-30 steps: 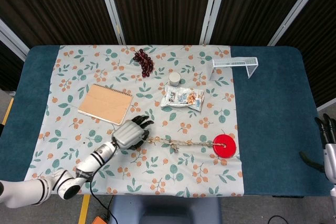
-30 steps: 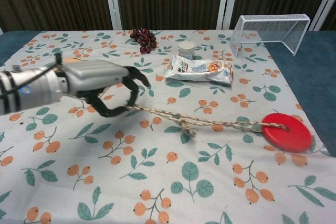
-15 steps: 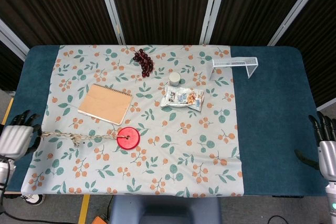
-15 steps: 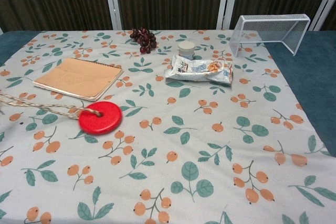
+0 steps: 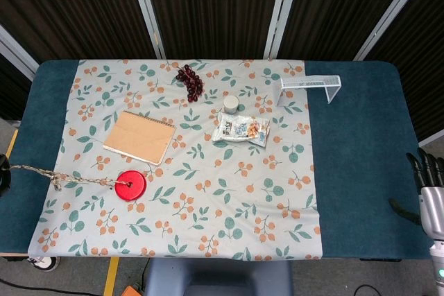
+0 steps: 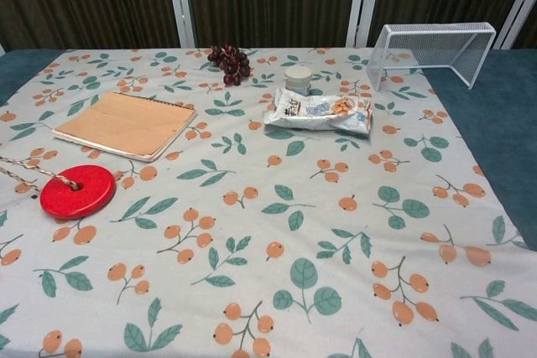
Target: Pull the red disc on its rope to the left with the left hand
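The red disc (image 5: 130, 185) lies flat on the floral cloth near the table's front left, just below the notebook; the chest view shows the disc (image 6: 78, 191) at its left side. Its braided rope (image 5: 55, 175) runs stretched to the left, over the blue table edge. Only a dark sliver of my left hand (image 5: 3, 175) shows at the frame's left border, where the rope ends in its grip. My right hand (image 5: 430, 186) hangs beyond the table's right edge, fingers spread and holding nothing. Neither hand appears in the chest view.
A tan notebook (image 5: 139, 137) lies just above the disc. Further back are dark grapes (image 5: 191, 81), a small white jar (image 5: 230, 104), a snack packet (image 5: 241, 129) and a white wire goal (image 5: 310, 88) at the back right.
The left hand has drawn the rope leftward off the table's edge. The disc has slid from the right of the cloth to the front left, below the notebook. The right hand barely moved.
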{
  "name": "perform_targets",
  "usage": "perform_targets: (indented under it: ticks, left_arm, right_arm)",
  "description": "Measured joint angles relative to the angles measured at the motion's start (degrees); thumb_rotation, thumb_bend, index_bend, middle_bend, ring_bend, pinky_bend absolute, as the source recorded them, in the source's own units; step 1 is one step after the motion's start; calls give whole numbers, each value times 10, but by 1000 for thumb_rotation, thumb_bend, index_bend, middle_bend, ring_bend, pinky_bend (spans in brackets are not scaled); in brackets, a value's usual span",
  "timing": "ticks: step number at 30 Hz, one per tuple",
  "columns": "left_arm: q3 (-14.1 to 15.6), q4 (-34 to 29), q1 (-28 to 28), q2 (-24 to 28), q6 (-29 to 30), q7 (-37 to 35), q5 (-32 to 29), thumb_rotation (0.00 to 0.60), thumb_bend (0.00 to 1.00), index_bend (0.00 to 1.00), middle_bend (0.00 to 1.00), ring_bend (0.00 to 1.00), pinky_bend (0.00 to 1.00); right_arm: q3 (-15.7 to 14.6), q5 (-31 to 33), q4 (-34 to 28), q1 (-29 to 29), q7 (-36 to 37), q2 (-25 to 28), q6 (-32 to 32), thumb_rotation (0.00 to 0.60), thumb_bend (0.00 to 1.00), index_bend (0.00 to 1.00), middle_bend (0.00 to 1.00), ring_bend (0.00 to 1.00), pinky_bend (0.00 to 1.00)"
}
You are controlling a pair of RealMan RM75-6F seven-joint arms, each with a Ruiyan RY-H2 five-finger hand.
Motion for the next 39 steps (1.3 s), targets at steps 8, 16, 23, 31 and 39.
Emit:
perform_targets:
  ticks: [8,16,23,31,39]
  left_arm:
    - [-73,62,-21,-78,56,69,-13,600,836,941,237,52,169]
    - [-114,109,-28,-114,92,62,-16,600,838,934,266,113,187]
    - [-134,129,-28,-141,110,42,3,600,833,933,266,119,198]
    - [-91,66,-13,-107,33,-15,31,600,758,881,208,53,173]
    - [-61,3,-9,-53,-81,-28,5,600,353,0,0,0,13]
  right_arm:
    - [0,7,9,-7,11,0,5,600,293,0,0,0,0]
    - [-2,9,15,-4,10,-4,-3,600,293,0,0,0,0]
    - [-3,8,13,-1,6,-5,-9,600,294,0,0,0,0]
    - [-5,8,16,-1,10,-8,-13,600,293,0,0,0,0]
    - [-5,7,14,-1,10,-7,-11,600,293,0,0,0,0]
